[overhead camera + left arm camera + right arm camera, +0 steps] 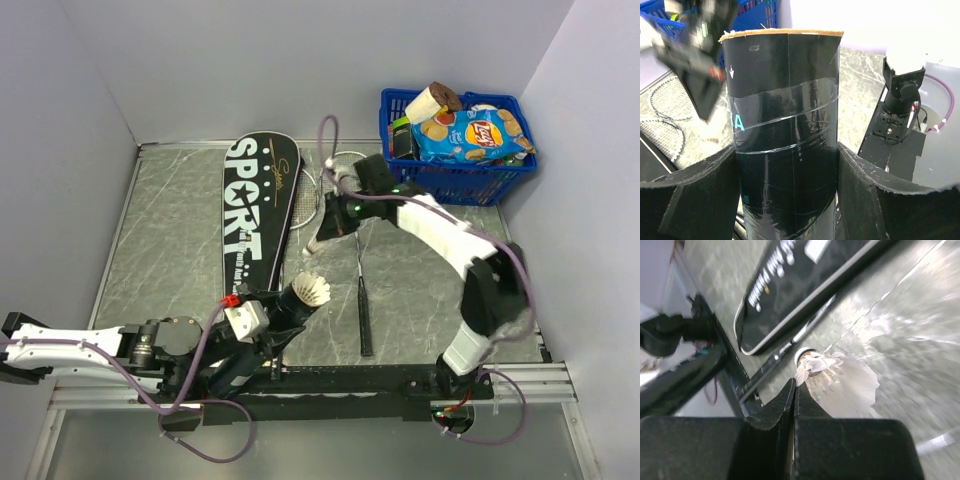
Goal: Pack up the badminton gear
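My left gripper [275, 322] holds the long black tube [295, 306] tilted up to the right. In the left wrist view the tube [785, 100] fills the gap between the pads. A white shuttlecock [313, 292] sits in the tube's mouth. My right gripper [331, 228] is shut on the feather edge of a second shuttlecock [840, 380] and holds it above the table, a little beyond the tube's mouth. Two rackets [361, 290] lie side by side mid-table. The black "SPORT" cover [255, 215] lies to their left.
A blue basket [497, 177] of snack packets stands at the back right corner. Grey walls close the back and both sides. The arms' mounting rail [400, 378] runs along the near edge.
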